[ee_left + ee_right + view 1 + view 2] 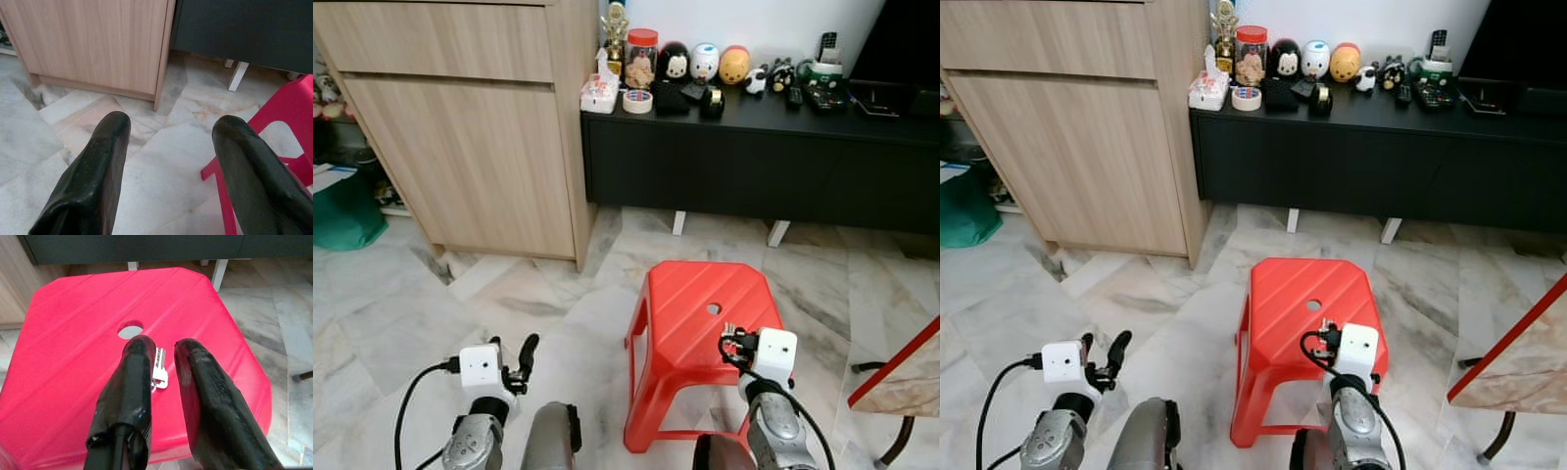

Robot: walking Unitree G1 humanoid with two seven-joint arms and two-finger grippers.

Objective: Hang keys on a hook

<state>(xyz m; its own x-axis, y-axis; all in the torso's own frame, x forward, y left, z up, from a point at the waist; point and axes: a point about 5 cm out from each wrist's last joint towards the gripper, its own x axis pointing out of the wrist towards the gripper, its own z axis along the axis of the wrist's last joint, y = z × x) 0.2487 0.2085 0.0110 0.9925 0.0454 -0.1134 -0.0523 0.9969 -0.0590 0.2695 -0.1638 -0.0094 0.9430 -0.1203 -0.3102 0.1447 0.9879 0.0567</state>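
Right hand hovers over the red stool, fingers narrowly parted with the key lying on the seat between them, beside the round hole. I see my left hand spread wide above the marble floor.

Red stool before black sideboard

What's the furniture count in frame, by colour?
Red: 1, the plastic stool, key lying on its seat between the right end effector fingers
Light wood: 1, the cabinet
Black: 1, the low console, cluttered on top
Red-edged: 1, the table at the right
Total: 4
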